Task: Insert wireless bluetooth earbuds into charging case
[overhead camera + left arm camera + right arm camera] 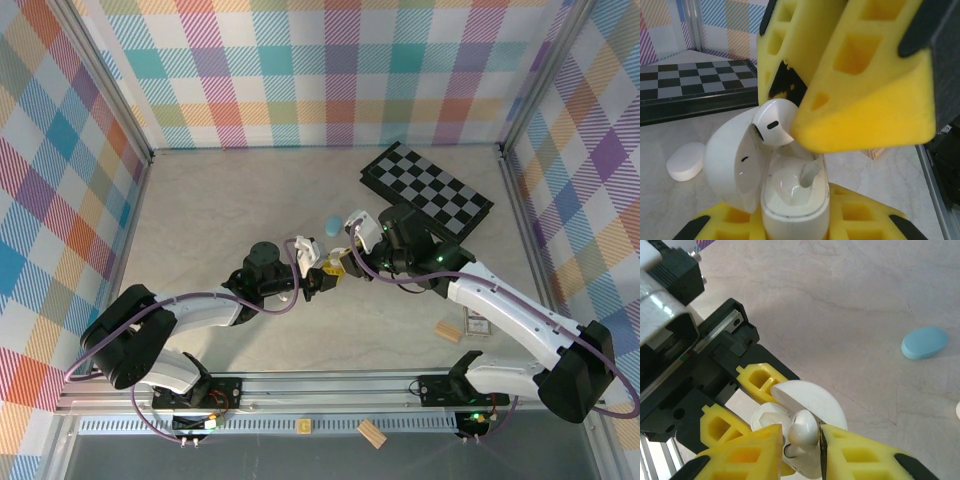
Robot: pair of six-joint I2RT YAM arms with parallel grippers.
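Grip, left: the left jaws are clenched on the charging case (796, 210) from both sides, low on its body. We read this as a steadying hold that keeps the mouth facing up and clear for the other arm.
Case: it is held near the middle of the table (220, 220), seemingly lifted off it. It is a smooth, glossy white oval shell, with its lid (730, 160) hinged back to one side so the inside is exposed.
Inside the case: there is a pale moulded well with a slim white stem-like form (809, 176) standing in it. We take it for a bud already seated, but we cannot be sure.
Task's thing: the earbud (802, 429) is white, glossy and rounded like a pebble. It sits right at the case's mouth, just beside the lid's rim.
Grip, right: the right jaws reach in from above and straddle the earbud. Whether they pinch it or stand loose around it we cannot tell.
Pads (865, 90): they are bright yellow, matt and foam-like, blocky with square cut-out pockets. We think the soft faces suit so slick a little thing.
Step, as we judge it: the bud is being seated in its well. Its angle must match the well, or it may skid off the glossy rim.
Elsewhere: a light blue oval piece (924, 342) and a white oval piece (686, 161) lie apart on the pale, stone-patterned table. A checkerboard (425, 190) lies behind them, and tan wooden blocks (450, 332) sit nearer the bases.
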